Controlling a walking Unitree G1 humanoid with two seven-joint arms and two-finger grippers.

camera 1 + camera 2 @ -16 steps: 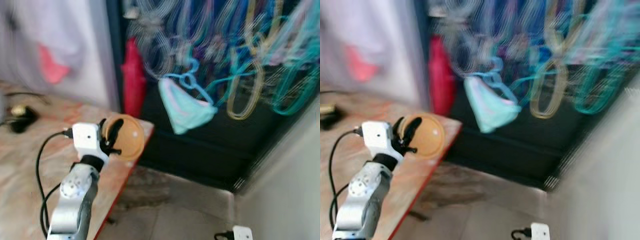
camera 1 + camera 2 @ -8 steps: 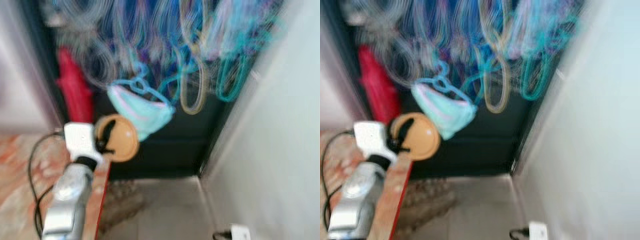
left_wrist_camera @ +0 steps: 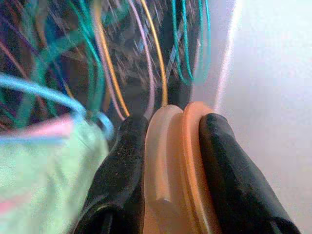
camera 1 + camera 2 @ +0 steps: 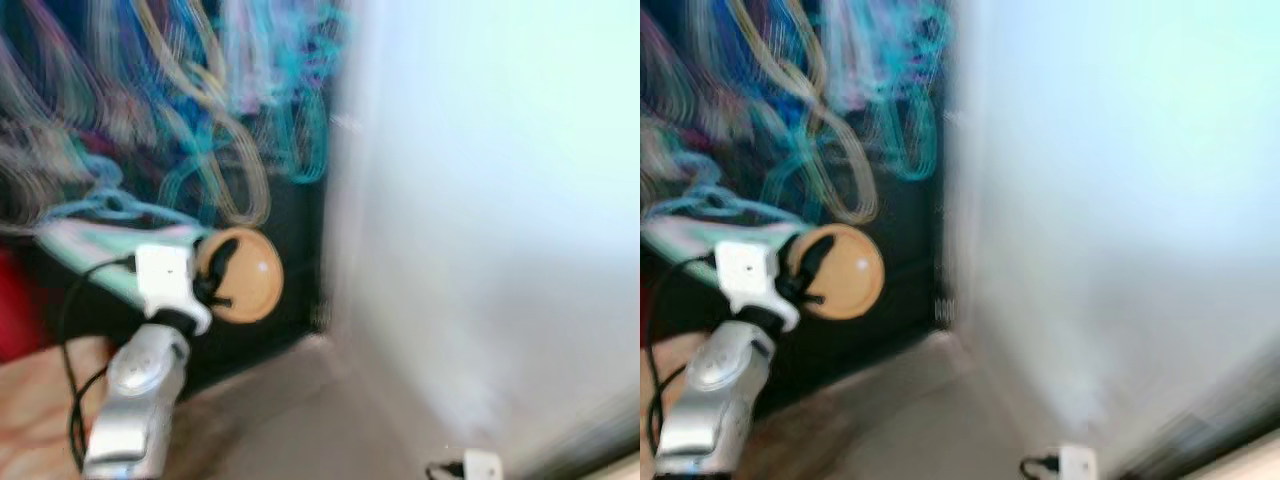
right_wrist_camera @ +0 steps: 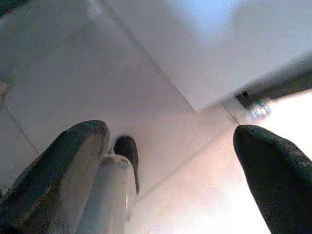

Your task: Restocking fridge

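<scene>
Orange lid (image 4: 245,288): pinched on edge in the left pincer (image 3: 168,146), held up in the air.
Change: the view has swung right since a moment ago; counter corner (image 4: 40,400) now at lower left, white wall (image 4: 480,200) ahead, possibly the fridge.
Right pincer (image 5: 170,161): spread wide, hanging over floor.
Obstacles: coloured hangers (image 4: 200,130) crowd close.

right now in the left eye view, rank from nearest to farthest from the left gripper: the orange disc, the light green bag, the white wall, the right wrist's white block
1. orange disc, clamped in the left gripper.
2. light green bag, just beside it to the robot's left, hanging under the coloured hangers.
3. white wall, off to the right past the dark gap.
4. right wrist's white block, low at the bottom right.
</scene>
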